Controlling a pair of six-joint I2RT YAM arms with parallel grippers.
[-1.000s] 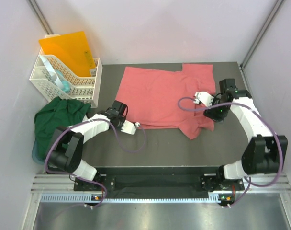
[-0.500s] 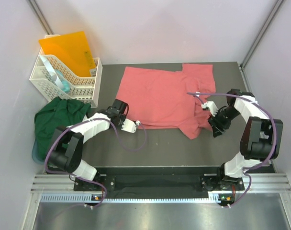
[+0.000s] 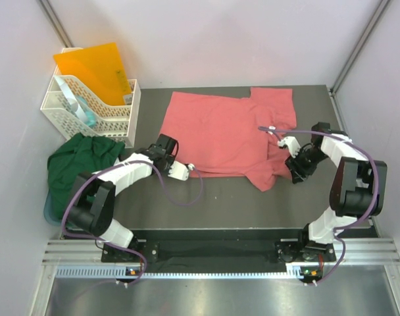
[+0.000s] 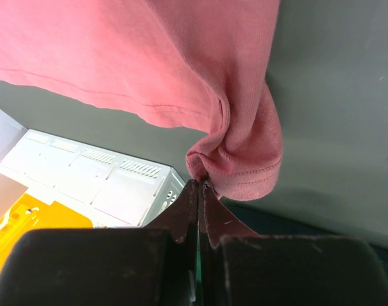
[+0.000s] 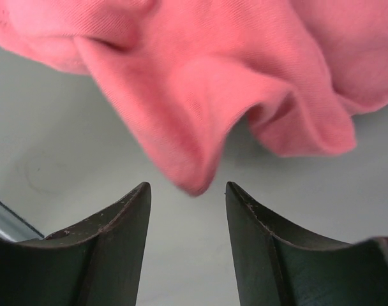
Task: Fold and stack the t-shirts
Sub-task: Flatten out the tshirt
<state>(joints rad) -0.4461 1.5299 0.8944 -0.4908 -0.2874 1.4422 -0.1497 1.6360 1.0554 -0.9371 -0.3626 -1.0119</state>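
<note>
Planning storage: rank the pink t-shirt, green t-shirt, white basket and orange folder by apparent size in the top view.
1. salmon-pink t-shirt, spread flat.
2. dark green t-shirt and white plastic basket: too alike to rank.
3. orange folder, partly hidden.

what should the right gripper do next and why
Probably ease the right gripper forward and close on the salmon-pink t-shirt: its jaws stand open just short of a cloth fold, while the left gripper pinches the shirt's hem.
</note>
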